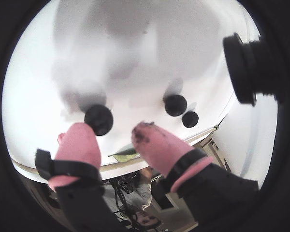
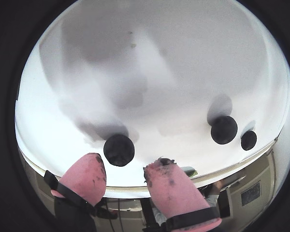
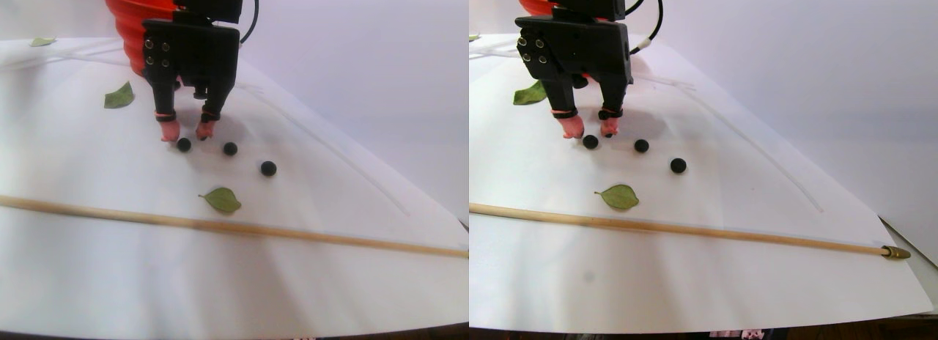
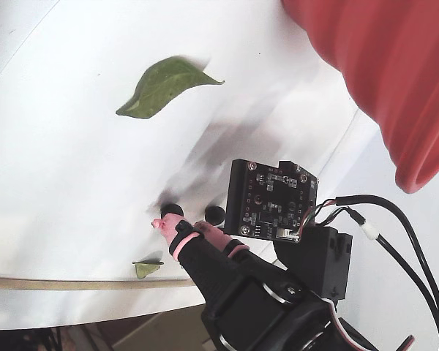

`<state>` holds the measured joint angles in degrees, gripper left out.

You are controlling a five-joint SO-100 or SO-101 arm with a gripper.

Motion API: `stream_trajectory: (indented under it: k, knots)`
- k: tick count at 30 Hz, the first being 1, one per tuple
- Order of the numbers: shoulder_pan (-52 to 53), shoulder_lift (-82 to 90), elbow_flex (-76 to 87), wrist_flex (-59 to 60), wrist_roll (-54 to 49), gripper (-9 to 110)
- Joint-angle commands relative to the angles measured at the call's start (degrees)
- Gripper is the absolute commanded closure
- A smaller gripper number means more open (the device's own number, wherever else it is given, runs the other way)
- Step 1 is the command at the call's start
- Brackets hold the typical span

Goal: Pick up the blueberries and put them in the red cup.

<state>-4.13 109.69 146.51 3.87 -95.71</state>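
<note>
Blueberries first: nearest one sits between the spread pink tips of the gripper, so drop lower and close gently or it'll squirt out.

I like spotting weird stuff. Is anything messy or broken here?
Nothing is spilled or broken. The gripper has dark smudges on its pink fingertips. Odd extras lie near the blueberries: green leaves and a long wooden stick on the white sheet.
</note>
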Motion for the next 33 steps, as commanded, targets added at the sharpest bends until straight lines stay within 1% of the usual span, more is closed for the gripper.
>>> stream_trajectory:
  k: [1, 33]
  knots:
    - [1.4, 1.5, 1.3, -0.6, 0.0, 85]
    - [0.1, -9.1, 1.2, -12.1, 2.7, 87]
